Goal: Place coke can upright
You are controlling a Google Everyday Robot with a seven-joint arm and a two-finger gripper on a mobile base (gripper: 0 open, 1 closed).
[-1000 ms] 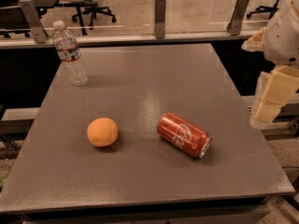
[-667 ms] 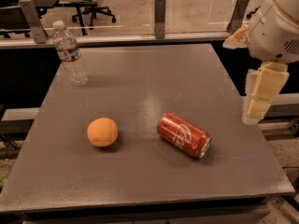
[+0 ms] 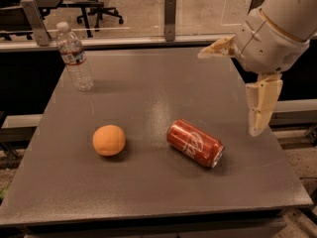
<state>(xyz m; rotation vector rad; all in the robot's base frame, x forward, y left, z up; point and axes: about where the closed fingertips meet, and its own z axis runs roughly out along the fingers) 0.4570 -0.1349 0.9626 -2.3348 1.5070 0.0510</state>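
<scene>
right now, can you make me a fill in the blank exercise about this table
The coke can lies on its ____.
The water bottle stands ____ at the far left corner.
In the camera view, the orange sits ____ of the can.
The pincer hangs near the table's ____ edge, touching nothing.
Missing: side; upright; left; right

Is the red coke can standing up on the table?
No, the coke can lies on its side, and the claw hovers apart above the table's right edge.

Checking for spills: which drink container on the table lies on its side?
The red coke can, lying flat beside the orange; the water bottle stands upright at the back left. The gripper hovers open, above and right of the can.
</scene>
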